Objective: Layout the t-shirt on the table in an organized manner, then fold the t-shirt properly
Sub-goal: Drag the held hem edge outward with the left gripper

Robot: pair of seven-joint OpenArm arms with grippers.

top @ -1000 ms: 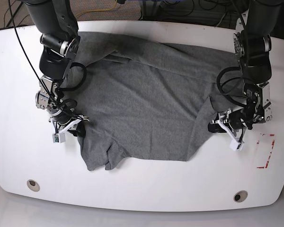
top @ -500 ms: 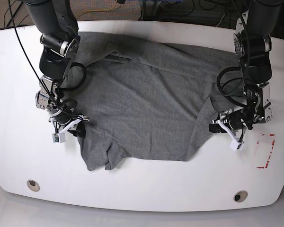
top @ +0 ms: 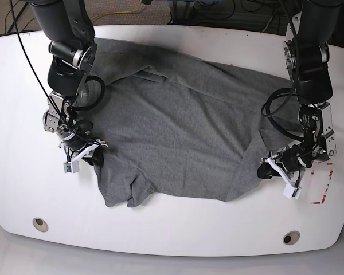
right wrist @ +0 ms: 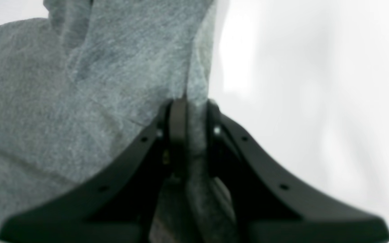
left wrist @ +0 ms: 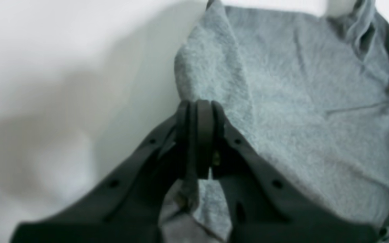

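Observation:
The dark heather-grey t-shirt [top: 178, 132] lies spread and rumpled across the white table [top: 172, 235]. My left gripper [top: 268, 170] is at the shirt's edge on the base view's right. In the left wrist view this gripper [left wrist: 197, 108] is shut on the t-shirt [left wrist: 299, 101], with cloth between its fingers. My right gripper [top: 93, 156] is at the shirt's edge on the base view's left. In the right wrist view it [right wrist: 189, 111] is shut on a fold of the t-shirt [right wrist: 79, 101]. The collar is hidden.
Two round grommet holes [top: 40, 224] [top: 290, 237] sit near the table's front edge. Red tape marks [top: 324, 184] lie just right of the left gripper. Cables run on the floor behind the table. Bare white table [left wrist: 62, 67] [right wrist: 299, 84] shows beside each gripper.
My left gripper has moved toward the table's front edge, dragging the shirt's edge with it and flattening that side. The right gripper has stayed put.

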